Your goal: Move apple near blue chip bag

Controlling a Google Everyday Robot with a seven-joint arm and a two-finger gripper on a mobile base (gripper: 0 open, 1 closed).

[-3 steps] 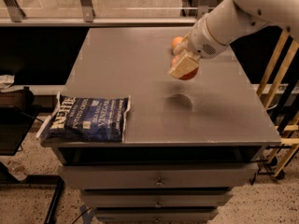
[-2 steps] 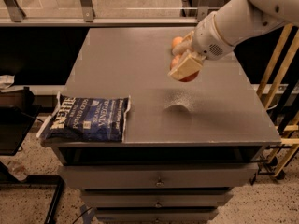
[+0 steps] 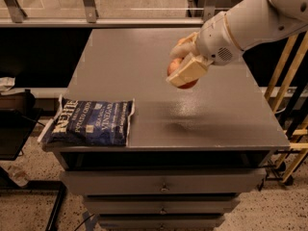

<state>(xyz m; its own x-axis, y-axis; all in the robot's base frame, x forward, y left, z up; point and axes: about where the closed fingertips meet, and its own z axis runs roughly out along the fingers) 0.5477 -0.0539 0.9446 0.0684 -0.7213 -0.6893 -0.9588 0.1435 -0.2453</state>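
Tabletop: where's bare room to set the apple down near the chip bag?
Bare tabletop right of the chip bag through to the right edge, plus most of the area behind it. Only the front-left corner and a spot at the back, right of centre, are taken. Claw holds the apple above centre-right.

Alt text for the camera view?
The robot's two-finger gripper holds a round red apple in the air above the right half of a grey cabinet top. A flat dark-blue crinkly chip bag lies at its front-left corner.
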